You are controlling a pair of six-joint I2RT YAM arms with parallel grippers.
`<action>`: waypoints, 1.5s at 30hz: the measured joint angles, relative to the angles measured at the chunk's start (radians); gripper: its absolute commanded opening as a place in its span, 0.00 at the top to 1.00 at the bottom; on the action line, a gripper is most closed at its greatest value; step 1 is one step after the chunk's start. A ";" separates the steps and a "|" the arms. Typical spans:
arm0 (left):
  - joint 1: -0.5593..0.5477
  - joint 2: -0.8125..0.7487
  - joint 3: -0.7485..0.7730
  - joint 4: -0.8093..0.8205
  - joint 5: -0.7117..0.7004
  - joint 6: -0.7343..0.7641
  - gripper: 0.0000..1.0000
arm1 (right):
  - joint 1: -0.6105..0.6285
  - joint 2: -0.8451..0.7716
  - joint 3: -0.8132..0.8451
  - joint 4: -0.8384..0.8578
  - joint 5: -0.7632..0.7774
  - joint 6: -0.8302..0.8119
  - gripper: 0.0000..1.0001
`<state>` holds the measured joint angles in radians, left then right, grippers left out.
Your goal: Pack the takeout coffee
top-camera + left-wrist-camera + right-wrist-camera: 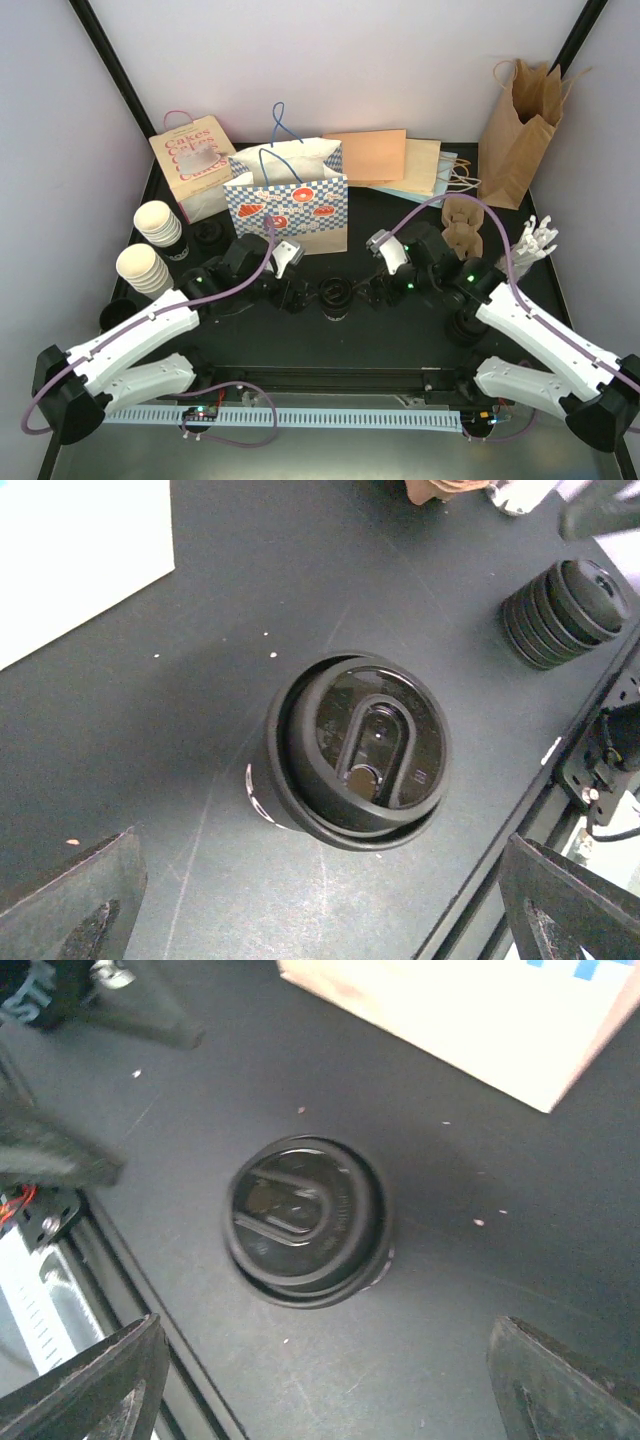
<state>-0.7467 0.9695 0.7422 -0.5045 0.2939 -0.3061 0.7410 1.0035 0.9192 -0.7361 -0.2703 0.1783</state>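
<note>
Nearest us, the left gripper (pixel 320 865) and right gripper (pixel 325 1335) hang on either side of the lidded cup (pixel 360 750). Both are spread wide and hold nothing. We judge they flank it so that one can take it while the other steadies it. The cup stands upright on the dark table (pixel 250 335). Just behind it the checked bag (pixel 290 205) stands mouth up, presumably to receive it. Far left of the cup stand two stacks of bare cups (pixel 150 250)
</note>
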 measured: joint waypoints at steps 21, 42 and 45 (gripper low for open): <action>0.215 -0.198 -0.027 -0.002 -0.080 -0.116 0.01 | 0.252 0.351 0.225 -0.073 0.224 -0.253 0.06; 0.250 -0.204 -0.027 -0.067 -0.080 -0.084 0.01 | 0.253 0.486 0.294 -0.160 0.248 -0.290 0.03; 0.250 -0.204 -0.027 -0.068 -0.080 -0.076 0.01 | 0.256 0.494 0.306 -0.170 0.254 -0.297 0.03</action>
<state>-0.4965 0.7650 0.7151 -0.5720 0.2138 -0.3824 0.9970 1.4975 1.2251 -0.9058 -0.0166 -0.1184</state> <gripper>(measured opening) 0.987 0.971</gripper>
